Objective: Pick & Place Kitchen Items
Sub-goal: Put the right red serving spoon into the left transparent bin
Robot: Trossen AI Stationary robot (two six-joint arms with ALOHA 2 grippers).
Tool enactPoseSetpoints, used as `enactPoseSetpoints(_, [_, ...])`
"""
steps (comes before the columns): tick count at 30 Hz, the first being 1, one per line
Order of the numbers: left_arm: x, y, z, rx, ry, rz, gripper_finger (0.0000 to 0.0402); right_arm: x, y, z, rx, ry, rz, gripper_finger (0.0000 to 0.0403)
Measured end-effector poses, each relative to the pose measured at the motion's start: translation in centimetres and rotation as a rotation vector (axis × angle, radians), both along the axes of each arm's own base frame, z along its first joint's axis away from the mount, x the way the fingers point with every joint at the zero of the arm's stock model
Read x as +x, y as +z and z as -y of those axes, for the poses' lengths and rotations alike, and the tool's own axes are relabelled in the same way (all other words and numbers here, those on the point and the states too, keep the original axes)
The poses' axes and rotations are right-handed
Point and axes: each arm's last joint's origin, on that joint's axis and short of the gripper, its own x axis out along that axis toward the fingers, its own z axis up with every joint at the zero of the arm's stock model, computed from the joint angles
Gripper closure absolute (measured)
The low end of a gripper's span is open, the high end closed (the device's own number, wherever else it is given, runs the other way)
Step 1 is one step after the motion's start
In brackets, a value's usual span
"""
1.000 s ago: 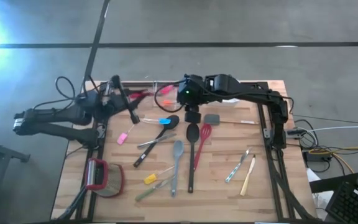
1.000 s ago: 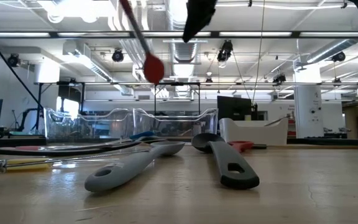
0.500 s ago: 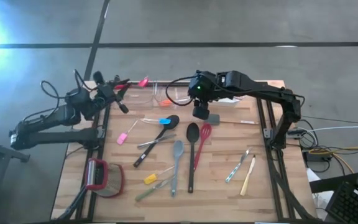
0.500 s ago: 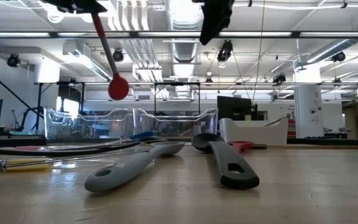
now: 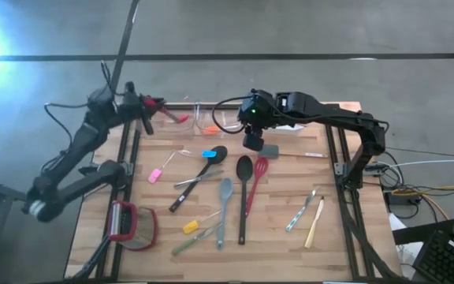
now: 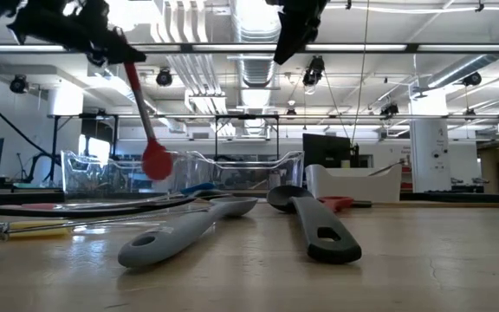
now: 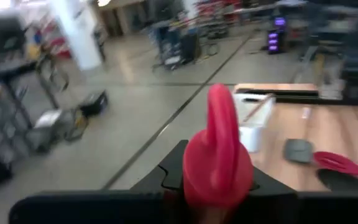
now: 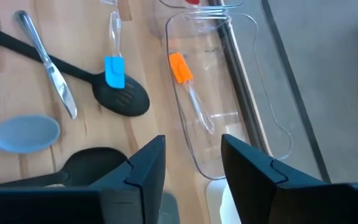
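While no writing is legible, the left hand (image 5: 150, 106) grips a red spatula (image 6: 149, 130); the right hand (image 8: 188, 165) hangs unclenched.

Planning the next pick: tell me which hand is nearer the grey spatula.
Right. The right hand hovers just beside the grey spatula near the table's far edge, empty. The left hand is far off over the table's far-left corner, holding a red spoon.
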Motion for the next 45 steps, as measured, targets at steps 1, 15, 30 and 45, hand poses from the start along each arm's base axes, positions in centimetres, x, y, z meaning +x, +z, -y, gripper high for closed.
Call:
enactPoseSetpoints(1, [-0.4,-0.1,-0.7,-0.037,0.011,0.014,0.0351,-0.1,-0.1,0.0,0.001,0.0,-0.002,0.0258])
enactPoseSetpoints(15, [-1.3,-1.9,-7.1,-0.346,0.232,0.267,0.0351,0.1,-1.9,1.3,0.001,-0.034,-0.013,0.0265])
enactPoseSetpoints(30, [-1.7,-4.1,-5.0,-0.355,0.411,0.581,0.0351,-0.2,-3.0,2.3,0.008,-0.052,-0.046,0.0271])
enactPoseSetpoints(45, [1.1,-3.1,-2.8,-0.056,0.408,0.58,0.0352,0.4,-2.6,2.5,-0.019,-0.033,0.019,0.0269])
